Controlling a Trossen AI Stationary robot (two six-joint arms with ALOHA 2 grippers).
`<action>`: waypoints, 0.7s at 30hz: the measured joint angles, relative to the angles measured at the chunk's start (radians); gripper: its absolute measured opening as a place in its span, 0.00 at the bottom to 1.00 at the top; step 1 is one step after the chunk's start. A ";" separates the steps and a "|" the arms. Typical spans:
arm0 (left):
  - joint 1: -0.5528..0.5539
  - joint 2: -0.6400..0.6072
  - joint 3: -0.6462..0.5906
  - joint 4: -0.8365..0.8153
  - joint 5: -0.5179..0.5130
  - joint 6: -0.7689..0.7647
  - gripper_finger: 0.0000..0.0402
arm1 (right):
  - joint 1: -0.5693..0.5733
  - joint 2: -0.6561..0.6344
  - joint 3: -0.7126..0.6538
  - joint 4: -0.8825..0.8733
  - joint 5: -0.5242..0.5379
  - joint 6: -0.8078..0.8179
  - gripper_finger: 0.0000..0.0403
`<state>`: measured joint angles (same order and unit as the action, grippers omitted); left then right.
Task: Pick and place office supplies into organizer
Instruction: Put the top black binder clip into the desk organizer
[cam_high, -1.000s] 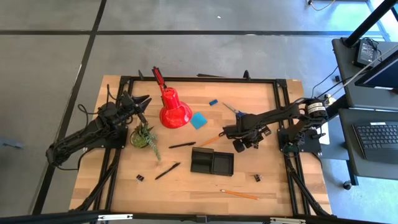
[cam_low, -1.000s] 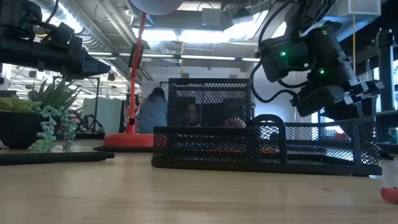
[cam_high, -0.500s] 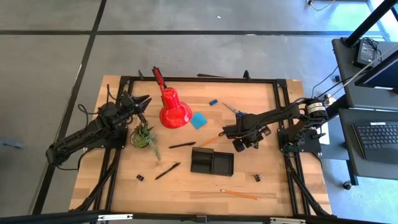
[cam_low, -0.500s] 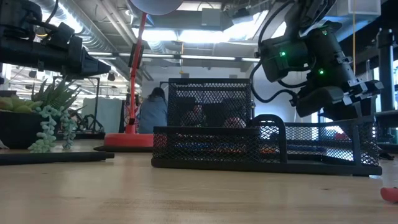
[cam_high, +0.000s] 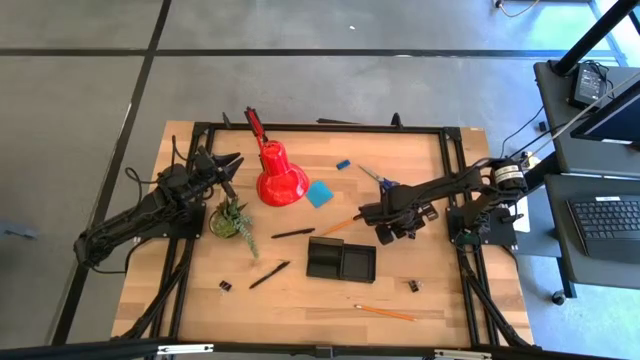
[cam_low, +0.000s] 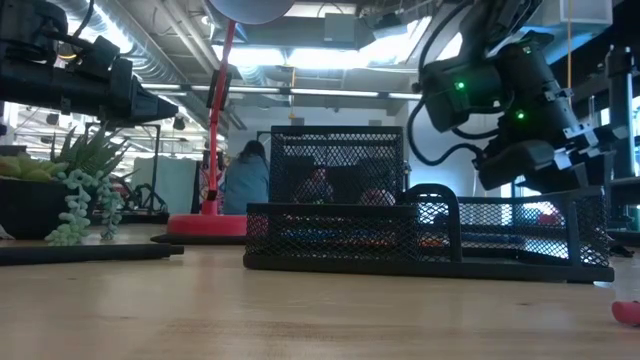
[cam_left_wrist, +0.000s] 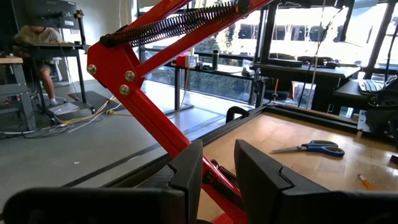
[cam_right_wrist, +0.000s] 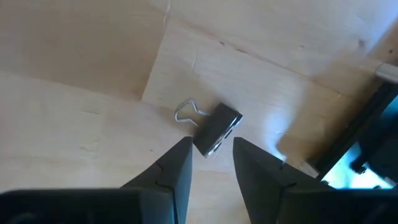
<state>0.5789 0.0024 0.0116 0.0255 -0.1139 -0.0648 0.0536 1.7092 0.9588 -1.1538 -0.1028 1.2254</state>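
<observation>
Clip beyond the right tool's tips

Right tool hangs over the surface just right of the organizer; its fingers stand partly apart with nothing between them; the wrist view shows a binder clip lying on the wood just ahead of the tips, in line with the gap, not yet touched; the clip's wire loops point off to one side, so its long axis runs slantwise across the gap; judged from this, the coming move is a short advance and descent to straddle the black body rather than the wires; the right arm is plainly the nearer one.

Left tool waits well away at the far left, beside the lamp and above the plant; its fingers are slightly parted and hold nothing.

Scissors, note pad and eraser lie behind the organizer; pens and pencils are scattered around it; from above its compartments look empty, though the mesh hides much.
</observation>
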 joint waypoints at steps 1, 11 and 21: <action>0.000 0.000 0.000 0.000 0.000 0.000 0.22 | 0.005 0.000 0.000 0.000 0.000 0.003 0.30; 0.000 0.000 0.000 0.000 0.000 0.000 0.22 | 0.019 0.010 0.000 0.003 0.016 0.008 0.30; 0.000 0.000 0.000 0.000 0.000 0.000 0.22 | 0.019 0.072 -0.001 0.010 0.015 -0.009 0.30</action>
<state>0.5789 0.0023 0.0116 0.0254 -0.1139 -0.0649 0.0731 1.7811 0.9581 -1.1438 -0.0875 1.2163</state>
